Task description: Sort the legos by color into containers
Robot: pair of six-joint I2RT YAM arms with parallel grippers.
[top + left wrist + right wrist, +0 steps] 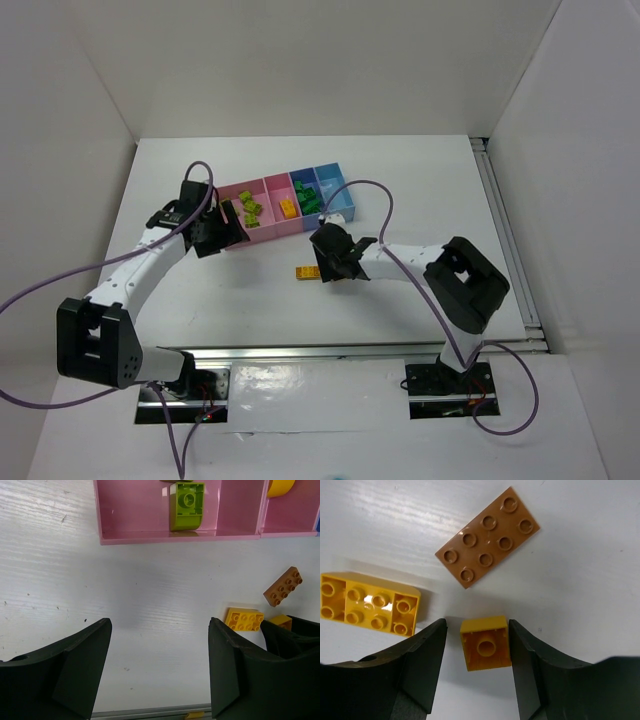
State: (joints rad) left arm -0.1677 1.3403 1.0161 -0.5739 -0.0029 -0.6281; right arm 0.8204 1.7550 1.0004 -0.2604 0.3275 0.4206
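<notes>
The containers [270, 233] stand in a row at mid table. The left pink bin [150, 537] holds lime green legos [250, 210], the second pink bin holds yellow ones [288, 207], and the darker blue bin holds dark green ones [307, 197]. A yellow brick [370, 605], a brown-orange brick [487, 537] and a small yellow-orange brick [485, 650] lie on the table in front of the bins. My right gripper [477, 630] is open and low, with its fingers on either side of the small brick. My left gripper [160, 665] is open and empty over bare table before the left pink bin.
The light blue bin [335, 195] is at the right end of the row. White walls enclose the table at the back and on both sides. A metal rail [350, 348] runs along the near edge. The right gripper's fingers [295, 630] show in the left wrist view.
</notes>
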